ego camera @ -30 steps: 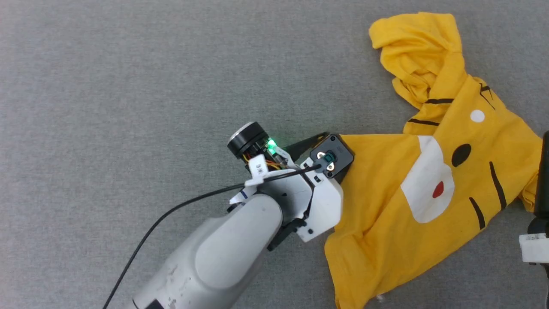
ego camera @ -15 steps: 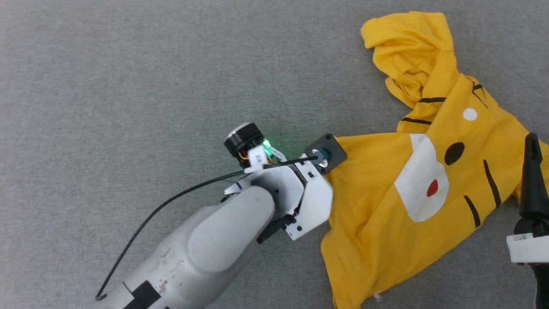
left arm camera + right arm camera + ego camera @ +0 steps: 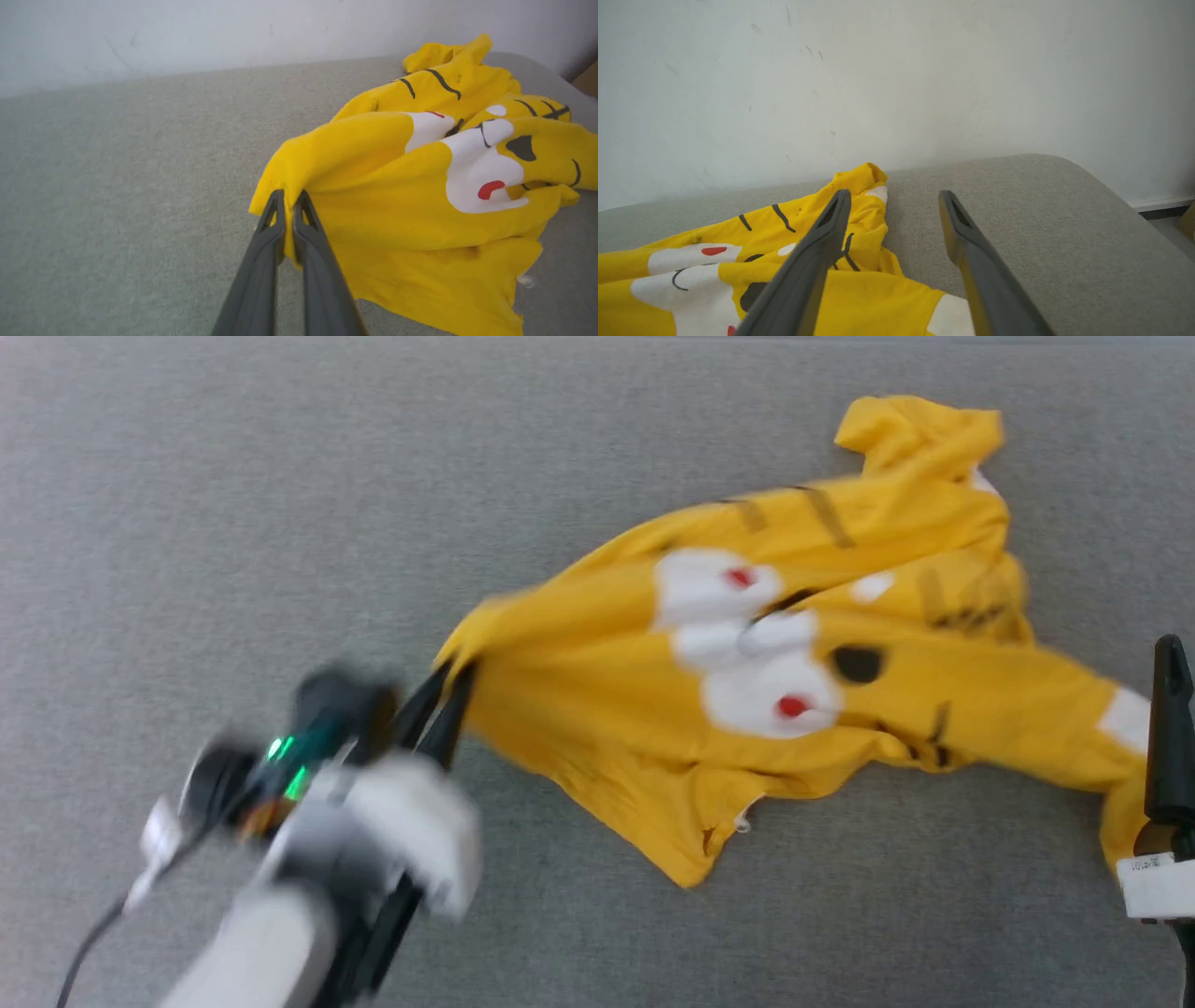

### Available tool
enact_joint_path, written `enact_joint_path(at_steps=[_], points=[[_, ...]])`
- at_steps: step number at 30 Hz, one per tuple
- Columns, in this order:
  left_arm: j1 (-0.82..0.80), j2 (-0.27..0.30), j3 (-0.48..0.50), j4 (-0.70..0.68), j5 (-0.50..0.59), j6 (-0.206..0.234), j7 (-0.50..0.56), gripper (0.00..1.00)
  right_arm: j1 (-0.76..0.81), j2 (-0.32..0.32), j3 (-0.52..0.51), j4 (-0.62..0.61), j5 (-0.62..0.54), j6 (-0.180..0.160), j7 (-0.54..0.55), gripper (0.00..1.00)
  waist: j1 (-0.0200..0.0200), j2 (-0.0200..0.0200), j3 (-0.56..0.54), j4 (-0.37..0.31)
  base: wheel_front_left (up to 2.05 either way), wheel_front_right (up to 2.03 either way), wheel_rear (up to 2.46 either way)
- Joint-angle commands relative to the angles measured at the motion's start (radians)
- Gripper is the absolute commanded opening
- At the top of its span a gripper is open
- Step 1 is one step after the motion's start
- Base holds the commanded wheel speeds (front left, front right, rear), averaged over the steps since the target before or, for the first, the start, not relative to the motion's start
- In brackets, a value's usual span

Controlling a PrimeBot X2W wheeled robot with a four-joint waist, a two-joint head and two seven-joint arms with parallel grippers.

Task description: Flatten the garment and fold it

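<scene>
Head view, support: grey fabric surface [image 3: 280,476].
Head view, garment: T-shirt [image 3: 579,709], bright yellow, printed with an animal face in white patches, red dots and black stripes. It lies crumpled and drawn out across the right half of the surface, and the print is creased.
Head view, left gripper [image 3: 455,679]: lower left, blurred. The dark fingers are together at the T-shirt's left corner.
Head view, right gripper [image 3: 1170,728]: one dark finger stands upright at the right edge, just beside the T-shirt's right end. The spread of its jaws cannot be told here.
Left wrist view, left gripper: both fingers are pressed together, clamped on a bunched fold of the T-shirt's yellow edge. Cloth shows on both sides of the tips.
Left wrist view, garment: spreads up and to the right from the tips in heavy folds, showing a white muzzle with a red mark and a black oval. The lower edge rests on the surface.
Left wrist view, background: white wall [image 3: 187,32] behind the surface.
Right wrist view, right gripper: fingers wide apart, with nothing clasped. One finger crosses over the T-shirt and the other over bare grey surface. Whether either touches the cloth cannot be told.
Right wrist view, garment: lower left, with its far tip near the wall.
</scene>
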State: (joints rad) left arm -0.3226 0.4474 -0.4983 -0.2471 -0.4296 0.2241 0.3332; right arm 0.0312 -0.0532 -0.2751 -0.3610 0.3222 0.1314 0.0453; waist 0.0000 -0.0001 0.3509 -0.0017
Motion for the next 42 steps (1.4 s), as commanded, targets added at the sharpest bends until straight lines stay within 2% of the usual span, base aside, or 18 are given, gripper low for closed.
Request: enact_joint_path(at_steps=[1,4,7,11,12,13,14,18,22,25,28,32,37,42], points=[[0.106,0.017,0.025,-0.049,-0.018,0.048,0.001,0.00,0.006,0.003,-0.002,-0.008,-0.006,-0.001,0.004,1.00,0.0000,0.0001,-0.001,0.023,0.00,0.00,0.00],[0.323,0.020,0.049,-0.128,-0.095,0.114,0.006,0.00,0.008,0.003,-0.007,-0.013,-0.008,-0.001,0.012,1.00,0.0000,0.0001,0.004,0.043,0.00,0.00,0.00],[0.465,-0.003,0.023,-0.129,-0.161,0.134,0.020,0.00,0.009,0.003,-0.011,-0.017,-0.013,-0.001,0.021,1.00,0.0000,0.0001,0.005,0.064,0.00,0.00,0.00],[0.491,-0.051,-0.003,-0.077,-0.222,0.079,-0.018,0.00,0.006,0.003,-0.007,-0.020,-0.018,-0.001,0.034,1.00,0.0000,0.0001,0.000,0.087,0.00,0.00,0.00],[0.476,-0.067,-0.001,-0.072,-0.228,0.063,-0.044,0.04,0.005,0.003,-0.006,-0.020,-0.019,-0.001,0.037,1.00,0.0000,0.0001,-0.002,0.092,0.00,0.00,0.00],[0.457,-0.077,0.003,-0.072,-0.228,0.047,-0.071,0.87,0.005,0.003,-0.006,-0.021,-0.020,-0.001,0.039,1.00,0.0000,0.0001,-0.005,0.096,0.00,0.00,0.00],[0.430,-0.083,0.010,-0.078,-0.222,0.027,-0.103,1.00,0.004,0.003,-0.006,-0.021,-0.021,-0.001,0.042,1.00,0.0000,0.0001,-0.007,0.098,0.00,0.00,0.00],[0.294,-0.092,0.057,-0.127,-0.176,-0.020,-0.208,1.00,0.000,0.003,-0.005,-0.025,-0.021,-0.001,0.048,1.00,0.0000,0.0001,-0.006,0.102,0.00,0.00,0.00],[0.119,-0.081,0.082,-0.131,-0.077,-0.021,-0.235,1.00,-0.008,0.003,0.007,-0.022,-0.014,-0.001,0.047,1.00,0.0000,0.0001,0.010,0.082,0.00,0.00,0.00],[-0.003,-0.079,0.045,-0.068,-0.001,-0.026,-0.189,1.00,-0.019,0.003,0.015,-0.014,-0.005,-0.001,0.041,1.00,0.0000,0.0001,0.032,0.052,0.00,0.00,0.00],[-0.077,-0.083,0.005,-0.003,0.030,-0.048,-0.143,1.00,-0.028,0.003,0.018,-0.008,-0.001,-0.001,0.037,1.00,0.0000,0.0001,0.050,0.029,0.00,0.00,0.00],[-0.200,-0.108,-0.057,0.160,0.063,-0.091,-0.075,1.00,-0.044,0.003,0.015,0.004,0.004,-0.001,0.025,1.00,0.0000,0.0001,0.083,-0.010,0.00,0.00,0.00],[-0.290,-0.153,-0.110,0.370,0.038,-0.160,-0.006,1.00,-0.058,0.003,0.021,0.024,0.015,-0.001,0.012,1.00,0.0000,0.0001,0.106,-0.043,0.00,0.00,0.00],[-0.341,-0.180,-0.150,0.525,0.021,-0.204,0.064,1.00,-0.068,0.003,0.018,0.036,0.017,-0.001,0.004,1.00,0.0000,0.0001,0.113,-0.054,0.00,0.00,0.00]])
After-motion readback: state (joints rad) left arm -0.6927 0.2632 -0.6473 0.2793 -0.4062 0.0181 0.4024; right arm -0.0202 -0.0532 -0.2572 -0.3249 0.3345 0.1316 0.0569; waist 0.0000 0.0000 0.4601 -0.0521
